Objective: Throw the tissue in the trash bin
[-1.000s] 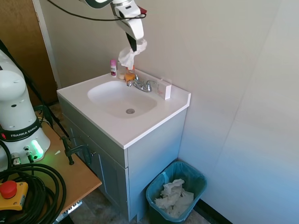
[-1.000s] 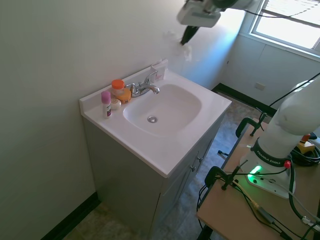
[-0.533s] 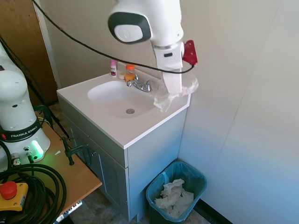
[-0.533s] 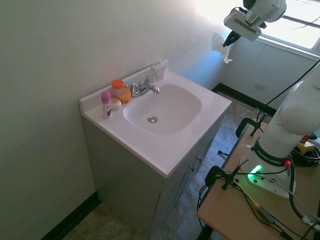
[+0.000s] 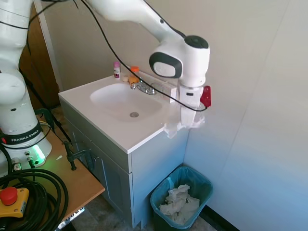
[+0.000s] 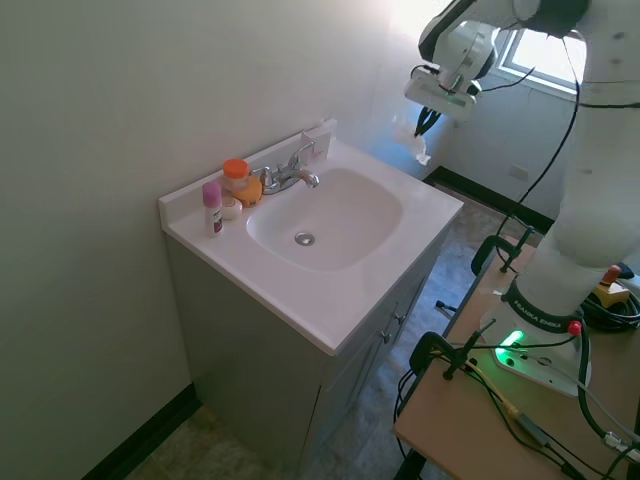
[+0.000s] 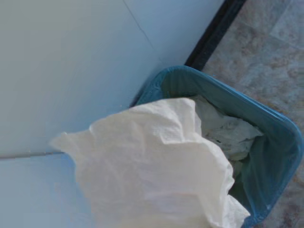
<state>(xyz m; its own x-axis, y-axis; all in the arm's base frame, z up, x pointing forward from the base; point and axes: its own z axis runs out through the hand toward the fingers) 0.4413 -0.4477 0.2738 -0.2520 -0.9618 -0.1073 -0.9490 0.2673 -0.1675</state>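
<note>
My gripper (image 5: 186,117) points down just past the right corner of the vanity, shut on the tissue (image 5: 177,127), a crumpled white wad hanging from its fingers. From the other side, the gripper (image 6: 427,122) and the tissue (image 6: 416,148) hang beyond the counter's far edge. The teal trash bin (image 5: 208,185) stands on the floor below, between vanity and wall, with crumpled white paper (image 5: 179,203) inside. In the wrist view the tissue (image 7: 152,166) fills the foreground, and the trash bin (image 7: 281,156) lies beneath and partly behind it.
The white vanity top (image 5: 144,132) with its sink basin (image 5: 122,101) lies left of the gripper. A faucet (image 5: 144,87), a pink bottle (image 5: 116,69) and an orange-capped bottle (image 5: 134,74) stand at its back. The wall (image 5: 250,96) is close on the right.
The arm has swung from above the faucet out past the counter's right corner and lower, carrying the tissue. It now hangs over the gap above the bin.
</note>
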